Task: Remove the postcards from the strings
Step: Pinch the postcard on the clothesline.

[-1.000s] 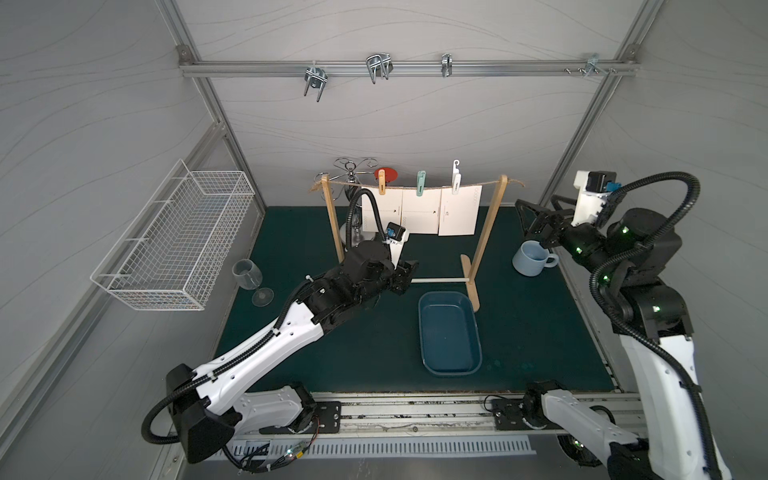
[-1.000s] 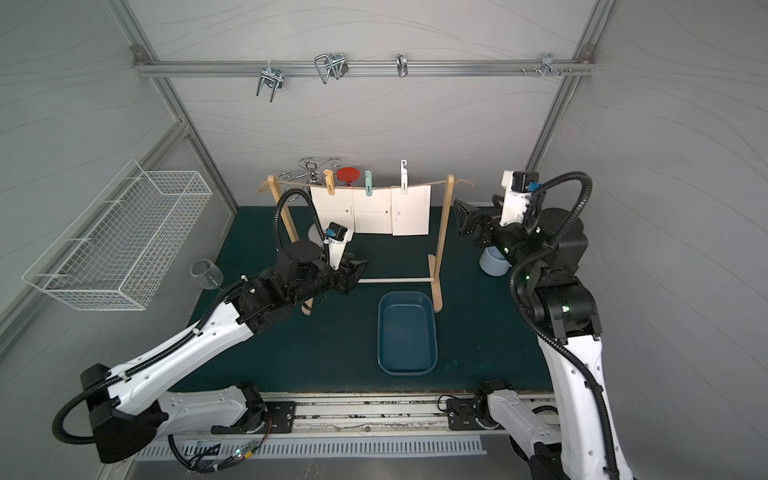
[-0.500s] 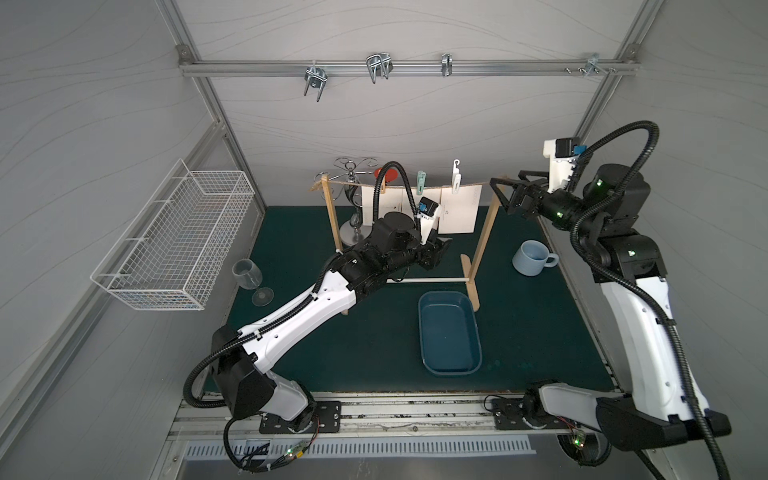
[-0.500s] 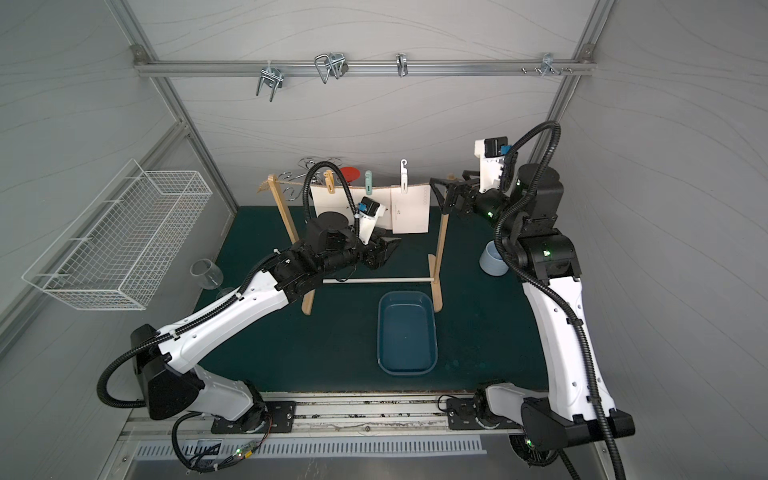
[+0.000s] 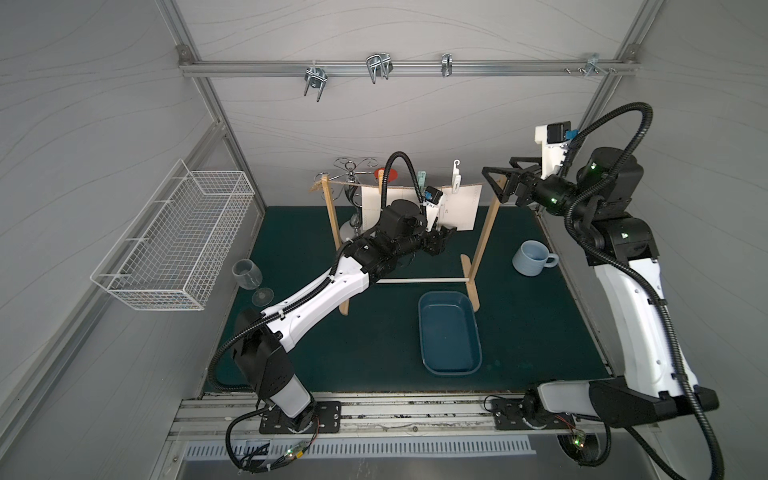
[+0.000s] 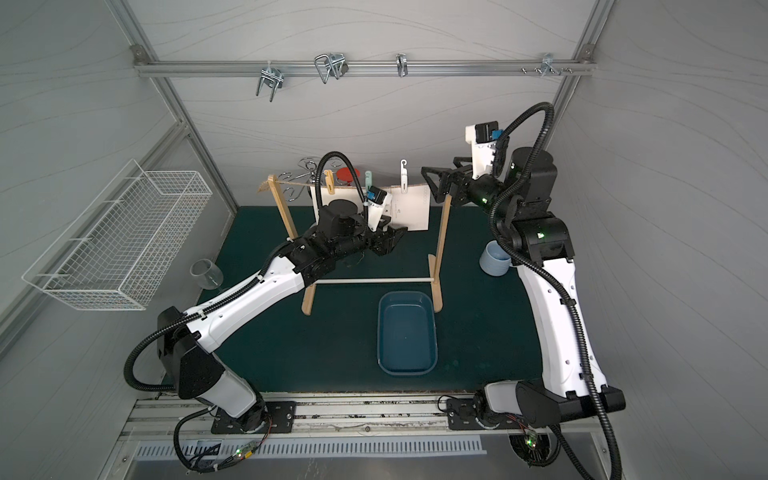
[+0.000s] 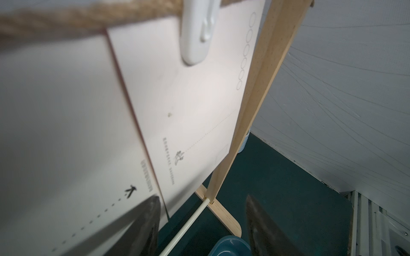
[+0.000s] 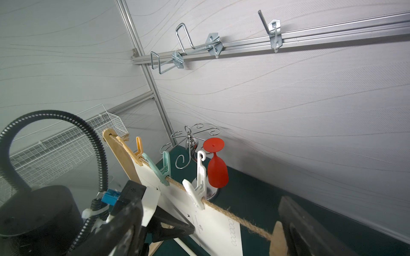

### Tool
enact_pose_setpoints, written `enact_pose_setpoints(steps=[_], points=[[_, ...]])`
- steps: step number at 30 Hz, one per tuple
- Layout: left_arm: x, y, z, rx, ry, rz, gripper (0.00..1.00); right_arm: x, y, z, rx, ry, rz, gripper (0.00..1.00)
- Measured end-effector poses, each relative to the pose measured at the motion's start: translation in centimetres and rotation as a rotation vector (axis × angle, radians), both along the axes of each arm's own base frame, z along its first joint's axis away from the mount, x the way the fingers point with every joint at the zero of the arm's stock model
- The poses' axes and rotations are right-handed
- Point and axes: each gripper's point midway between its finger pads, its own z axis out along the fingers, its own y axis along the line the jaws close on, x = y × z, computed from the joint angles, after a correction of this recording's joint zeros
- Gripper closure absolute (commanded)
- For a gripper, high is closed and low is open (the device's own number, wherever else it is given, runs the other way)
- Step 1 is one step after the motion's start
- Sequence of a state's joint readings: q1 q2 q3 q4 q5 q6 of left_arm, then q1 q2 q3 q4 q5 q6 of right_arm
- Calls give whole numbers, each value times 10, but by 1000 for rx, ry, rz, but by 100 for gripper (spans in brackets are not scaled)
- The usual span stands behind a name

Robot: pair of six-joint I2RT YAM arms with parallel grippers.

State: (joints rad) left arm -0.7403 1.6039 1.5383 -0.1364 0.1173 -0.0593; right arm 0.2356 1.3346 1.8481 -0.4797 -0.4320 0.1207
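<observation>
Three postcards (image 8: 213, 228) on the strings (image 8: 244, 223)

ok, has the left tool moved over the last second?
Yes. The left tool has gone farther from the robot's base and closer to the wooden upright near the mug. It is now at the lower edge of the hanging postcards.

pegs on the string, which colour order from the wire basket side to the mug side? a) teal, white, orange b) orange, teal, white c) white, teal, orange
b: the orange peg hangs nearest the wire basket, the teal peg in the middle, the white peg nearest the mug.
</observation>
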Motion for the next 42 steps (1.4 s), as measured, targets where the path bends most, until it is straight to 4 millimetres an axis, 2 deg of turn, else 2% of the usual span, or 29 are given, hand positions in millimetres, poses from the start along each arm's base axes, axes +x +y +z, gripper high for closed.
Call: enact_pose_setpoints(steps=[7,16,29,42], points=[[4,-6,12,-42,-19,-39,38,-1,0,1,-10,-12,1,3],[8,-7,14,-52,-11,-58,39,-6,-2,3,-15,-28,1,3],[-2,-14,22,-101,5,-160,43,-10,-3,-1,-28,-38,0,2],[-1,-12,30,-161,14,-198,44,-12,-3,-1,-28,-42,4,2]])
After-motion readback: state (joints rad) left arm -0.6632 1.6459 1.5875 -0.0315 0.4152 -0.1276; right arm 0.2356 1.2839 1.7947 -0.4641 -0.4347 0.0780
